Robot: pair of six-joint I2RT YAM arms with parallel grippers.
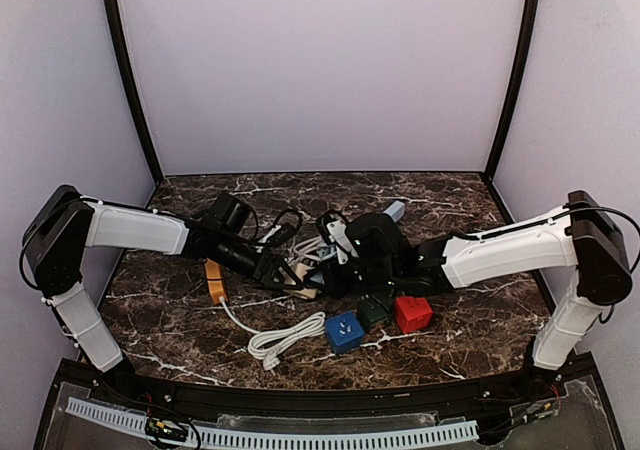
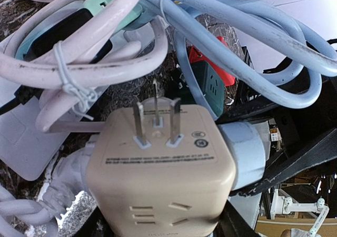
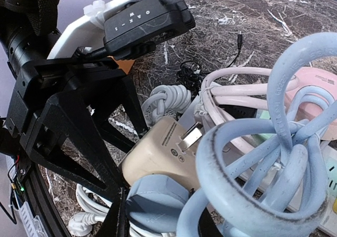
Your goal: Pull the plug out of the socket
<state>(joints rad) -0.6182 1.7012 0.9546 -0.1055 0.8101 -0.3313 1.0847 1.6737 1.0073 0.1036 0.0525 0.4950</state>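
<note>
Well left of the beige plug, an orange block lies on the marble table; a coiled white cord lies in front of the plug, a little to its left. The left gripper comes in from that side and is clenched on the plug, a dark finger pressed to each flank. The plug's three metal prongs stand bare, seated in no socket. Just beyond the prongs is a tangle of light-blue cable, with a white power strip to its left. Just right of the plug, the right gripper is sunk in that tangle; whether it grasps anything I cannot tell. Further right, in front of it, sit a blue cube, a green cube and a red cube.
</note>
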